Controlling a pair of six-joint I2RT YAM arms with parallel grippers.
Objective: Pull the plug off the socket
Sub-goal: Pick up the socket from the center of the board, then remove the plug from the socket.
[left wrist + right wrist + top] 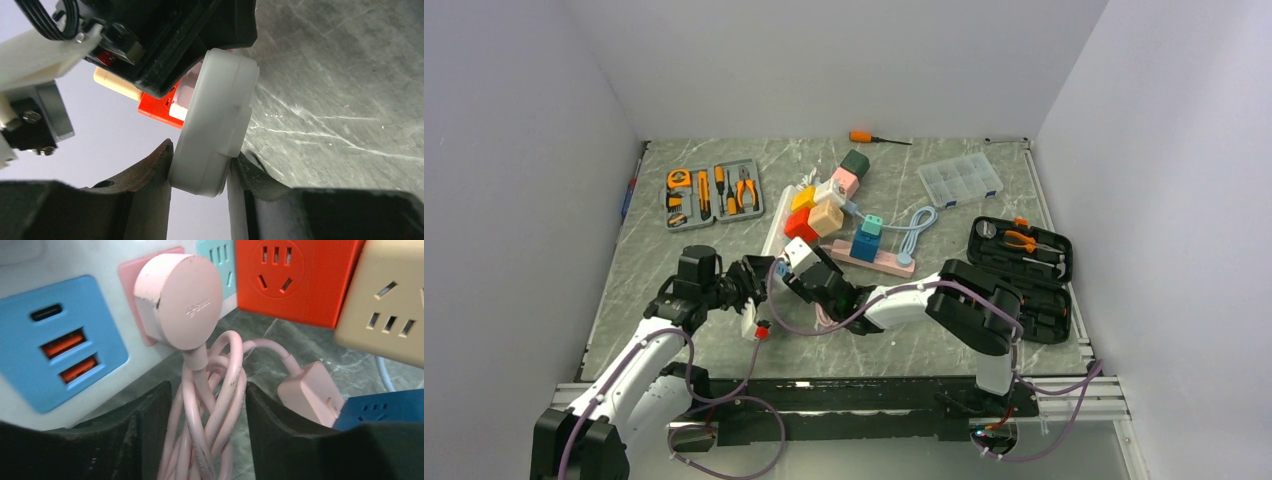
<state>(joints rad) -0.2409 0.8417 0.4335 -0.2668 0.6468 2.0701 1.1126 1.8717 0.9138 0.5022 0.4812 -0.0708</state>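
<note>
Seated in pink square socket (131, 277) on white plastic power strip (220, 100): round pink plastic plug (180, 300), at 12 o'clock of right gripper (207, 405), whose jaws are part-open astride pink cable loops (235, 365). Strip end is clamped by left gripper (200, 172).

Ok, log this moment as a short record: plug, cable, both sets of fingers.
plug: pink plug, seated in the pink socket on the white power strip
cable: pink cable, looped under the plug
left fingers: clamped on the white power strip
right fingers: either side of the pink cable, grip unclear
status: plug not yet out
</note>
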